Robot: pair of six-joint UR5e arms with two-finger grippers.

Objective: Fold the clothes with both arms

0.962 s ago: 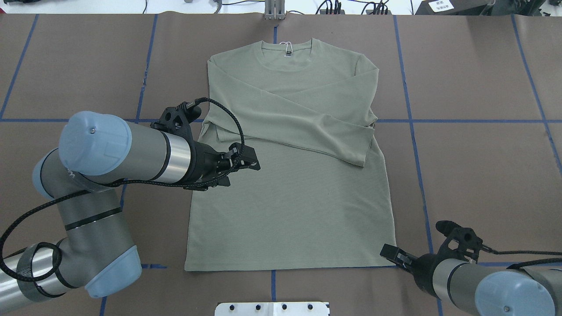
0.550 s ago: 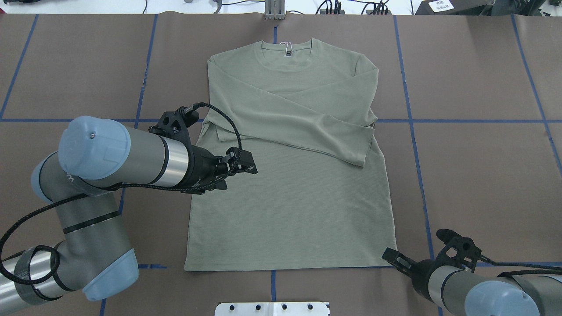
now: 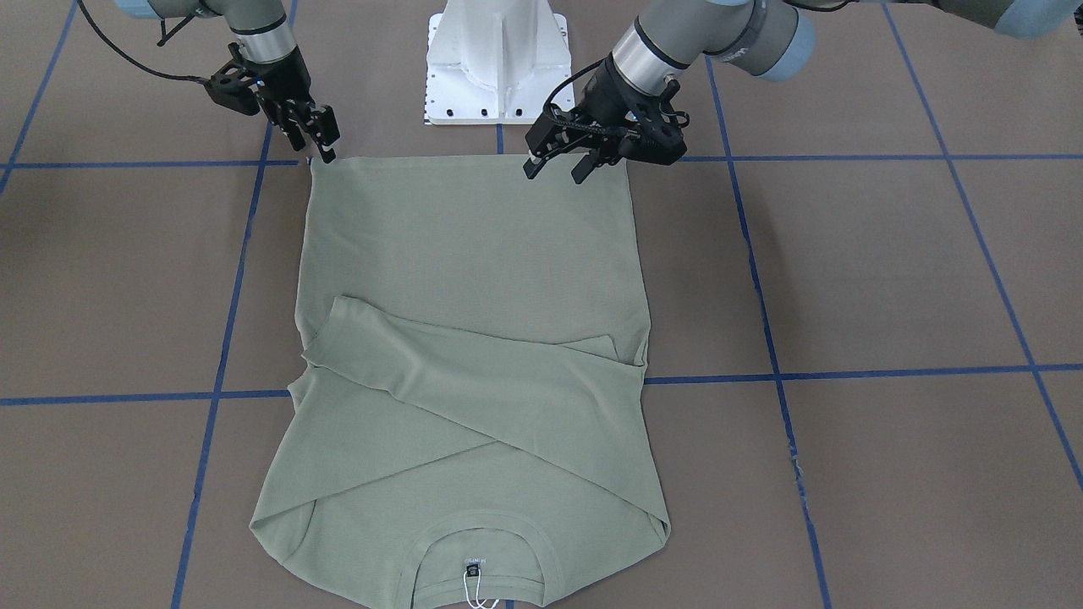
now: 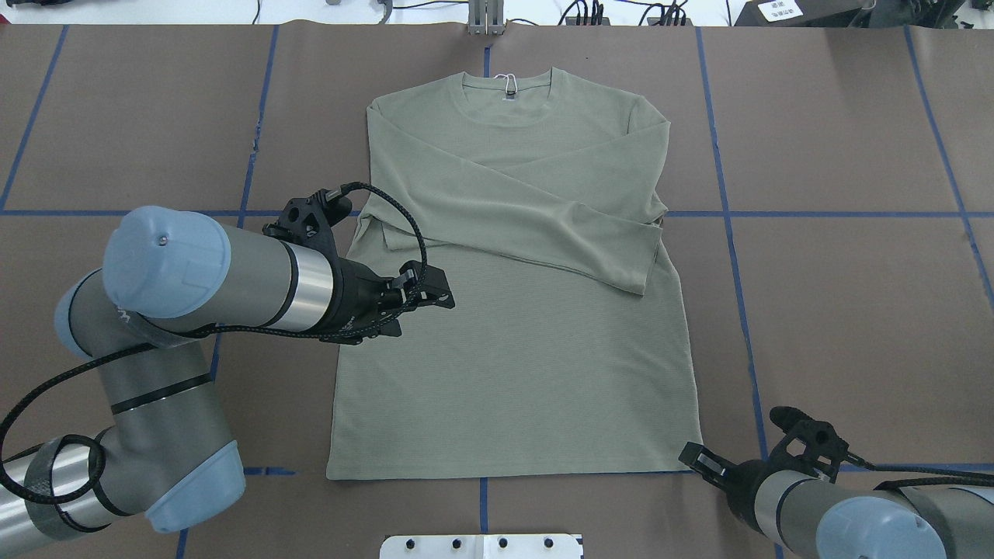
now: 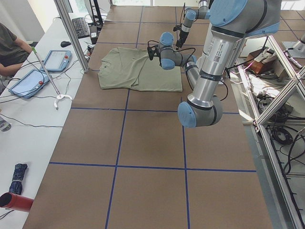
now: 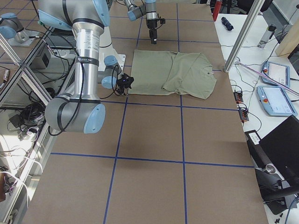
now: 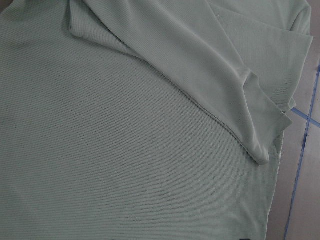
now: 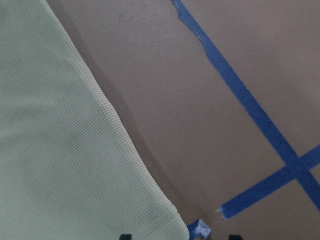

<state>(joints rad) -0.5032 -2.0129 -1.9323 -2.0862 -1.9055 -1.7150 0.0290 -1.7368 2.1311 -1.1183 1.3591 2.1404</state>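
The sage-green long-sleeved shirt (image 4: 512,365) lies flat on the brown table, neckline at the far side, both sleeves folded across the chest. My left gripper (image 4: 444,293) hovers over the shirt's left side, below the folded sleeve cuff; in the front-facing view (image 3: 554,173) its fingers stand apart and hold nothing. My right gripper (image 4: 693,458) is low at the shirt's near right hem corner (image 8: 175,225). In the right wrist view its two fingertips (image 8: 125,236) stand apart on either side of that corner. The left wrist view shows mostly shirt fabric (image 7: 125,150).
The white pedestal base (image 3: 497,59) stands at the near table edge behind the hem. Blue tape lines (image 4: 730,233) cross the brown table cover. A metal bracket (image 4: 487,19) sits at the far edge. An operator (image 5: 12,47) and tablets are beside the table.
My left gripper moved slightly toward the robot over the shirt, then held still. My right gripper drew back and down toward the near right hem corner.
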